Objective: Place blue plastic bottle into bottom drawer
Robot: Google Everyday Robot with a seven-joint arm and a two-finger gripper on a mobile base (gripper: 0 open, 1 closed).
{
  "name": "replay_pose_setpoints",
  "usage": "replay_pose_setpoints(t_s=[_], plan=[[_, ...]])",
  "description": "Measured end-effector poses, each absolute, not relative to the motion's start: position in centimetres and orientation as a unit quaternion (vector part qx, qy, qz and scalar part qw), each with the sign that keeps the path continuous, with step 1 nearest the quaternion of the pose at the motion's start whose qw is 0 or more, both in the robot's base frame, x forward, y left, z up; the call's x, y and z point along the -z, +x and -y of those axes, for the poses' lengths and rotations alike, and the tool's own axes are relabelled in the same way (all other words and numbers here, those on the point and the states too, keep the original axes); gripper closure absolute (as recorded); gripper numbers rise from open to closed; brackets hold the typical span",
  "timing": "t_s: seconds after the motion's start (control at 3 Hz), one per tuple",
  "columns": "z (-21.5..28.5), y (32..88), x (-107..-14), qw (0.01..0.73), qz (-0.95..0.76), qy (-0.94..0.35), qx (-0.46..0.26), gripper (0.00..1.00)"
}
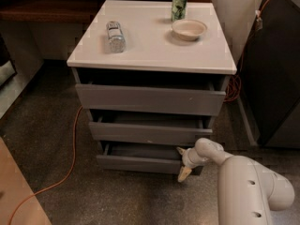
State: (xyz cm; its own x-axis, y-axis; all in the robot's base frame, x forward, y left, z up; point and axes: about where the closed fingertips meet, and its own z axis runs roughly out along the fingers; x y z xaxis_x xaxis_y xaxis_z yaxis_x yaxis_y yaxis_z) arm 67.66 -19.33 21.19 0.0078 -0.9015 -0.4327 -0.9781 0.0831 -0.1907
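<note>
Currently we are seeing the blue plastic bottle (115, 36) lying front-to-back on the cabinet top (150, 50); the gripper (183, 163) is sitting at the bottom drawer (138, 163), and it is open and empty.

Your arm (243, 186) comes in from the lower-right corner of the frame. There's a big white link in the fgd, then a narrower white segment running up & left to the wrist (204, 150). Your gripper (183, 165) sits low in the frame, just right of ctr, at the arm's left end, angled left & slightly down.
</note>
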Motion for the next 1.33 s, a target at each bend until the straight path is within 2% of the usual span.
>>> replay_pose_setpoints(t_s=[0.67,1.33], plan=[[19.2,69.6,-17.9,0.237,-0.713,-0.656,-0.076,0.02],[19.3,69.1,-17.9,0.223,-0.738,-0.632,-0.075,0.48]])
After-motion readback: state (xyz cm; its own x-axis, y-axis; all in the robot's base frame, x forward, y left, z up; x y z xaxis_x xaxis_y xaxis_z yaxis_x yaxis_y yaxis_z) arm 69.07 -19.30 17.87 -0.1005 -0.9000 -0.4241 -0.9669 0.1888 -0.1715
